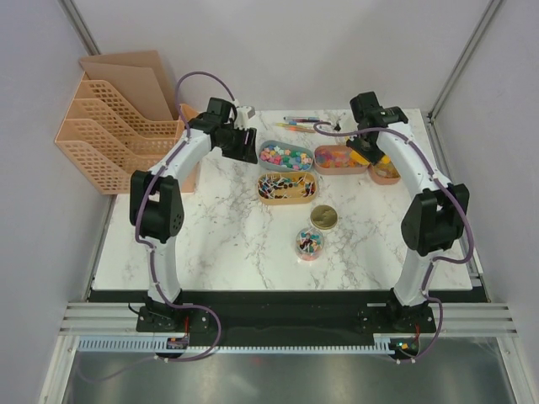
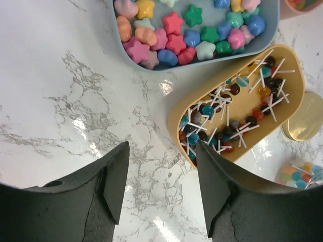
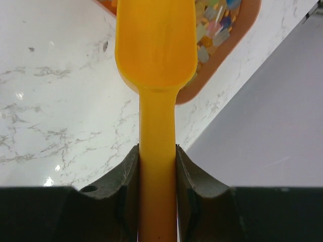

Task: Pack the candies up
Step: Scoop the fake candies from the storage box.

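As left fingers (image 2: 113, 181) gape, right (image 3: 126, 179) clamp scoop (image 3: 156, 45)

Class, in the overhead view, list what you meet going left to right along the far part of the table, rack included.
Peach file rack → left end effector → blue tray of star candies → pink tray of mixed candies → small peach tray.

Star-shaped sweets (image 2: 174, 43), pink, green, blue, yellow: heaped in pale blue tray (image 2: 274, 20). Small lollipops (image 2: 234, 113) on white sticks: loose in tan oval tray (image 2: 299, 85).
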Action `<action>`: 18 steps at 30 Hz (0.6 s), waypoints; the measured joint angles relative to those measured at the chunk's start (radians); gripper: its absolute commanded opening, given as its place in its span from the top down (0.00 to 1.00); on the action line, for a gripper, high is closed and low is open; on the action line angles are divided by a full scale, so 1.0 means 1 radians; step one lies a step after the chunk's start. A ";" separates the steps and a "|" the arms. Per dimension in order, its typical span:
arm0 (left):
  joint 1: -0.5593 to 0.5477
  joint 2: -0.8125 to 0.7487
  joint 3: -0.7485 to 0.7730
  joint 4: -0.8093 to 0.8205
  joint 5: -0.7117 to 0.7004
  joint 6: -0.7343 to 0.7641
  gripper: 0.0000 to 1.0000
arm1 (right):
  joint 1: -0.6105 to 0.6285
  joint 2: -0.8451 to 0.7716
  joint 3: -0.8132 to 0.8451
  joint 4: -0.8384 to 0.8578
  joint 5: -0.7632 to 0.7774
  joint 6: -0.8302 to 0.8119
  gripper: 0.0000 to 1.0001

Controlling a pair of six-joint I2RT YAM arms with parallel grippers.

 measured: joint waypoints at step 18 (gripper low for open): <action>-0.011 0.001 -0.035 0.031 -0.038 -0.001 0.41 | -0.208 -0.093 -0.137 -0.043 0.101 0.129 1.00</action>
